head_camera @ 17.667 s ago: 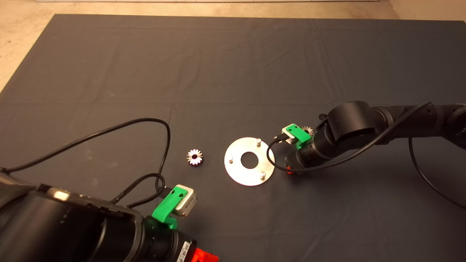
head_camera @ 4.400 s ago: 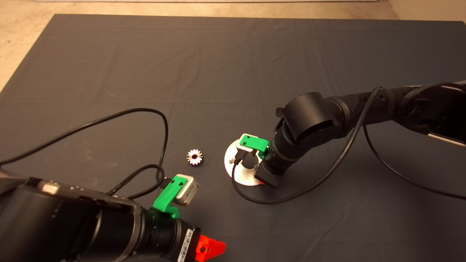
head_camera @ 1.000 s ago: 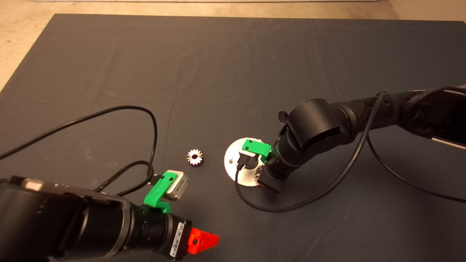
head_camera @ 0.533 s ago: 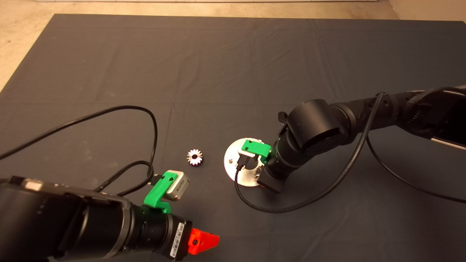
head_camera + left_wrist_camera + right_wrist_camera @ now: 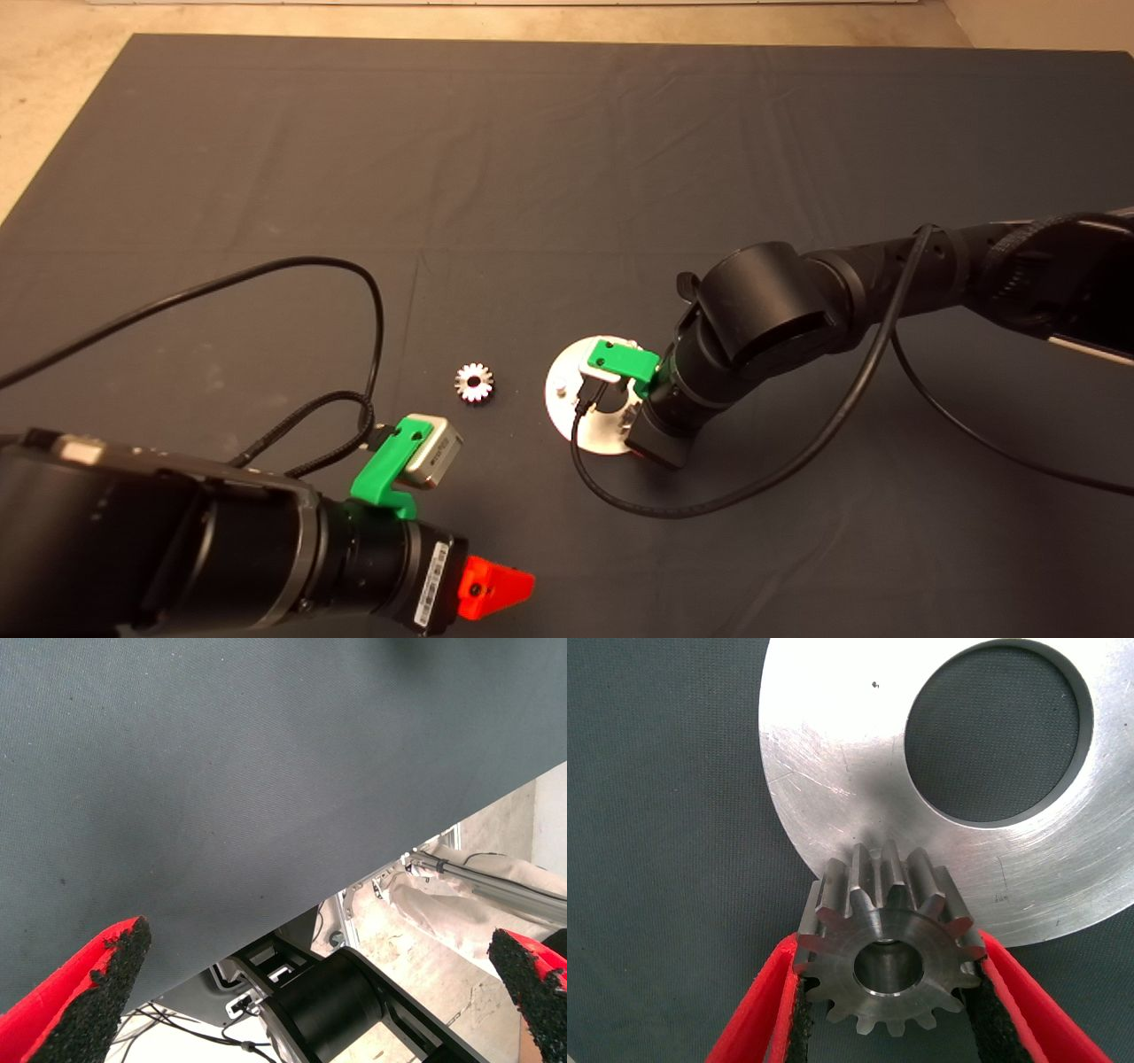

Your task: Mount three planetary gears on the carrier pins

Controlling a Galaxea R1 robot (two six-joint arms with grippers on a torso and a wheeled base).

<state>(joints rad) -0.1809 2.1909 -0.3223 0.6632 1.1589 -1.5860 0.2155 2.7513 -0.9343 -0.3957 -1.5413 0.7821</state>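
The shiny round disc (image 5: 567, 409) lies mid-mat, and one carrier pin (image 5: 560, 386) shows on its left part. The other pins are hidden under my right arm. My right gripper (image 5: 640, 443) hangs over the disc's near right rim. The right wrist view shows this gripper (image 5: 890, 943) shut on a planetary gear (image 5: 890, 961), its toothed sides between the red fingers (image 5: 757, 1010). That gear sits at the rim of the disc (image 5: 833, 771). Whether a pin fills its hole I cannot tell. Another gear (image 5: 474, 383) lies flat on the mat, left of the disc. My left gripper (image 5: 492, 587) waits open at the lower left.
Black cables loop over the mat left of the loose gear (image 5: 372, 354) and below the disc (image 5: 673, 509). In the left wrist view the mat's edge (image 5: 292, 904) and a black machine part (image 5: 328, 1014) beyond it show between the wide-apart fingers (image 5: 89, 992).
Nothing has visibly moved in the last second. Before that, my right gripper carried the gear from the mat right of the disc to the disc's near rim. The left arm drew back slightly.
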